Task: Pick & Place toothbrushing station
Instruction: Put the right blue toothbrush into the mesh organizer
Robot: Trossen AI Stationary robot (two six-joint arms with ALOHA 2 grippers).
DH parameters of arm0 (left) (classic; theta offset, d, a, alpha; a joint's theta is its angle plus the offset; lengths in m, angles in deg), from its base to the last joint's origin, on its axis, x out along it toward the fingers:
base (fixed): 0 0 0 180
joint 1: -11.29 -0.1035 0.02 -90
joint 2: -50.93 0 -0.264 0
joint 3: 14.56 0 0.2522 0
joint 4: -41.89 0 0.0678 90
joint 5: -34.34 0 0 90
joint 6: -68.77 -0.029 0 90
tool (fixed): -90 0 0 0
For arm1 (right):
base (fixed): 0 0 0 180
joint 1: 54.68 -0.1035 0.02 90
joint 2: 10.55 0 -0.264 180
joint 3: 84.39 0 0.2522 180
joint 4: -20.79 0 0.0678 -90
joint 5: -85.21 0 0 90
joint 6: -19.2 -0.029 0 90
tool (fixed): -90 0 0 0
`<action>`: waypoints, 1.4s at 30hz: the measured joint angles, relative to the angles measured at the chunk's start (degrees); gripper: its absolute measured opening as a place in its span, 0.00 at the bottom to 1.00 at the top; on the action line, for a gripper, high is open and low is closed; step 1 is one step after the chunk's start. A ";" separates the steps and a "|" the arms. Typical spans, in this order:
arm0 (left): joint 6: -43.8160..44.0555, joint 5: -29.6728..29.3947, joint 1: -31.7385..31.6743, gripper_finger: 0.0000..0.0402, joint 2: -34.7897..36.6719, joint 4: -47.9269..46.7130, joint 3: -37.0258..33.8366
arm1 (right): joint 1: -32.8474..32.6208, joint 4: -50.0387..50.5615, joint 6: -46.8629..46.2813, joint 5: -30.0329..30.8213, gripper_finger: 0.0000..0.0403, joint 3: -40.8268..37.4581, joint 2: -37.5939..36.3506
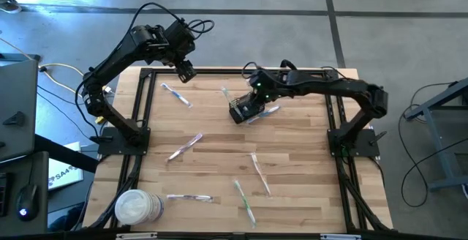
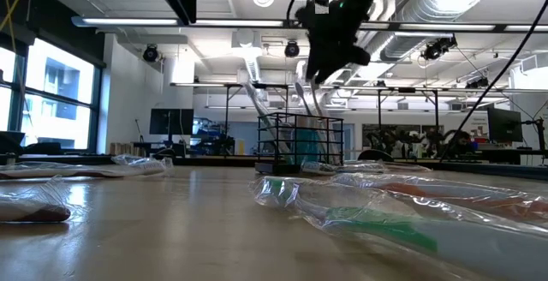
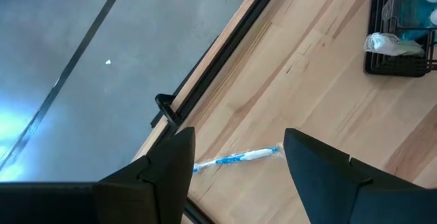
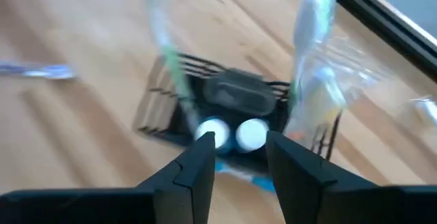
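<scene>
Under our right tool (image 4: 237, 157): the basket (image 1: 242, 109), straight below.
Right tool: fingers a little apart, pinching nothing we see.
Left tool (image 3: 235, 159): spread, farther off.

My table (image 1: 292, 159) is pale wood in butcher-block strips, smooth, with a soft sheen at table height. A matt black metal frame (image 1: 139, 108) edges it. The toothbrushing station (image 2: 300, 142) is thin black wire mesh, matt. The toothbrushes (image 1: 184, 146) scattered about lie in clear, crinkled, glossy plastic wrappers; the one (image 3: 235, 158) near my left fingers (image 3: 171, 169) has blue print. My fingers look like dull black plastic, as do my right fingers (image 4: 198, 166). The white tub (image 1: 139, 208) looks like smooth plastic. The floor (image 1: 409, 20) is smooth grey concrete.
</scene>
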 joint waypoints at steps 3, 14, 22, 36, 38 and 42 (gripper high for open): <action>0.00 0.00 -0.02 0.55 0.00 -0.69 0.00 | -0.75 1.72 0.27 -4.60 0.31 0.03 -3.28; 0.07 3.98 -0.02 0.55 0.02 -4.57 0.02 | -2.15 26.43 4.89 2.63 0.31 0.04 -11.85; 0.88 12.91 0.00 0.55 2.10 -4.50 -1.42 | 0.61 30.74 11.39 1.61 0.31 -2.97 -11.90; 10.03 20.05 0.32 0.55 8.19 2.95 -16.01 | 1.67 8.04 34.82 1.60 0.31 -20.04 -11.79; 11.48 21.33 1.36 0.55 8.44 3.96 -16.36 | 1.82 5.82 37.98 2.83 0.31 -21.81 -11.79; 14.02 21.61 3.99 0.55 9.20 5.78 -16.40 | 2.84 0.66 44.02 2.59 0.31 -24.92 -11.79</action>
